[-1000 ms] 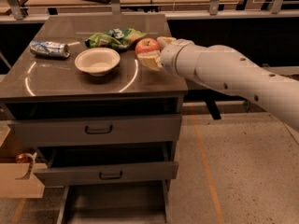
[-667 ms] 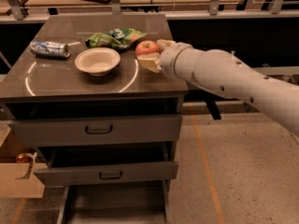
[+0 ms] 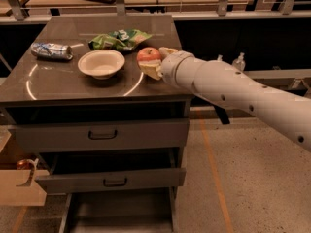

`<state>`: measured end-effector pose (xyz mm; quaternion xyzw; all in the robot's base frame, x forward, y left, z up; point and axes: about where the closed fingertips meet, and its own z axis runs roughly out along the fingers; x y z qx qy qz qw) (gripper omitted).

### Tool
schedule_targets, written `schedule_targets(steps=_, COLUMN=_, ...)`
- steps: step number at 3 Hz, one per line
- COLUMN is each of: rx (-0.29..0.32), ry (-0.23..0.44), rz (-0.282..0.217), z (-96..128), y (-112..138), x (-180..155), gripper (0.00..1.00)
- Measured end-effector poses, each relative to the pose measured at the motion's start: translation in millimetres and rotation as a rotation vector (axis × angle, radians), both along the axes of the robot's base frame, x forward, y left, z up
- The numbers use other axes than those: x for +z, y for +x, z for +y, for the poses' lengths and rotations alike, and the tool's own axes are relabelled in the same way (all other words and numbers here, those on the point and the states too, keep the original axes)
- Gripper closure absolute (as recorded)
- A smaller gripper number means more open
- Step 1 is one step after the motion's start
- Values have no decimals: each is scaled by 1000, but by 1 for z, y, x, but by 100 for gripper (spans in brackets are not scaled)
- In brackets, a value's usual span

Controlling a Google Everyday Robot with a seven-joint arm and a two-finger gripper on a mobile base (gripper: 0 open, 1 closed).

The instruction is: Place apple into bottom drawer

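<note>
Grips the apple (image 3: 148, 55) near the counter's (image 3: 63, 84) right edge with the gripper (image 3: 157, 60), jaws parted just apple-wide, pressing both its sides.

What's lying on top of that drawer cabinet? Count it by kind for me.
Bowl: 1
Snack bag: 1
Can: 1
Total: 3
The end effector is at the apple.

apple (image 3: 148, 55) held above tabletop near right edge | gripper (image 3: 155, 61) holding it from right | bowl (image 3: 101, 63) lying left of apple | snack bag (image 3: 119, 39) lying behind both | can (image 3: 51, 51) lying near left edge | bottom drawer (image 3: 119, 212) sticking out below front edge
</note>
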<state>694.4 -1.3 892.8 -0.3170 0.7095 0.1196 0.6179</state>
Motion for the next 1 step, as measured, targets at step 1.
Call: schedule_targets(steps=1, rx=3, ry=-1, rz=-2, z=2, y=0, x=1, gripper=84)
